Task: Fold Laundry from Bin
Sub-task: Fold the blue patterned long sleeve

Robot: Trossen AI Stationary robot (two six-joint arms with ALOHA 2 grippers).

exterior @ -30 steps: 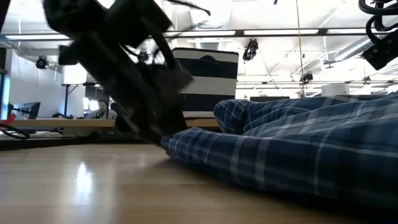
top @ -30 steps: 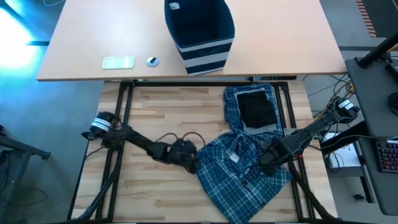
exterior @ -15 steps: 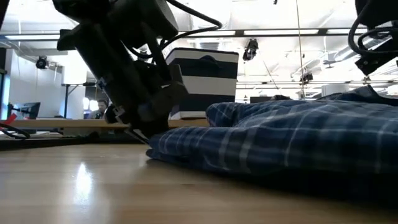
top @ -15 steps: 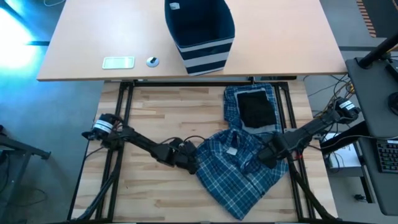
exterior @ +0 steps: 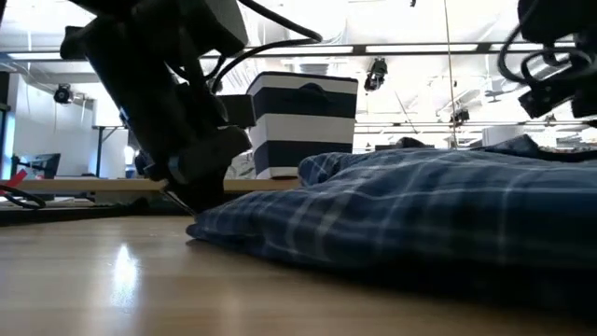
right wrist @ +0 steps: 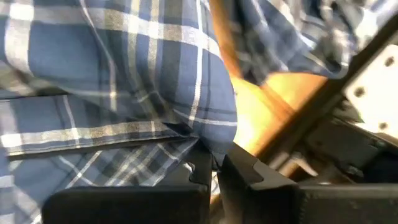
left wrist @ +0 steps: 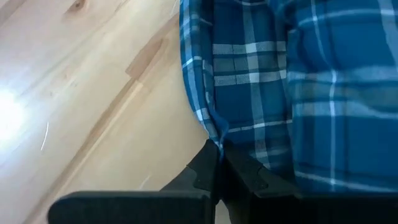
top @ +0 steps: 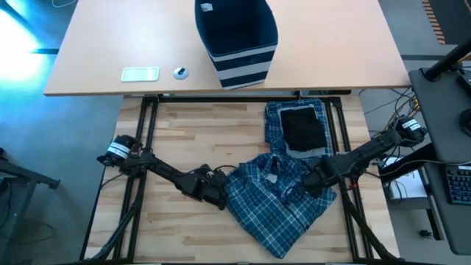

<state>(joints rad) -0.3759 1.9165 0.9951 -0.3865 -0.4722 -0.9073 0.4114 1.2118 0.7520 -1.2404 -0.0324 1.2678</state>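
Two hands: we have both clamped on the plaid shirt (top: 283, 202), lower centre of the high view.
Left hand (top: 219, 200): pinching its left edge, flat on the worktop (top: 184, 132).
Right hand (top: 315, 182): nipping cloth at its right side.
Handling: soft, light, floppy; we'd grip hems and corners.
Bin (top: 235, 40): top centre, well apart.
Folded pile (top: 303, 129): just above the shirt.

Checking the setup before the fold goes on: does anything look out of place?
The bin stands on the far tan table, not the wooden worktable. The plaid garment lies bunched, pinched at its edges by the left gripper and right gripper.
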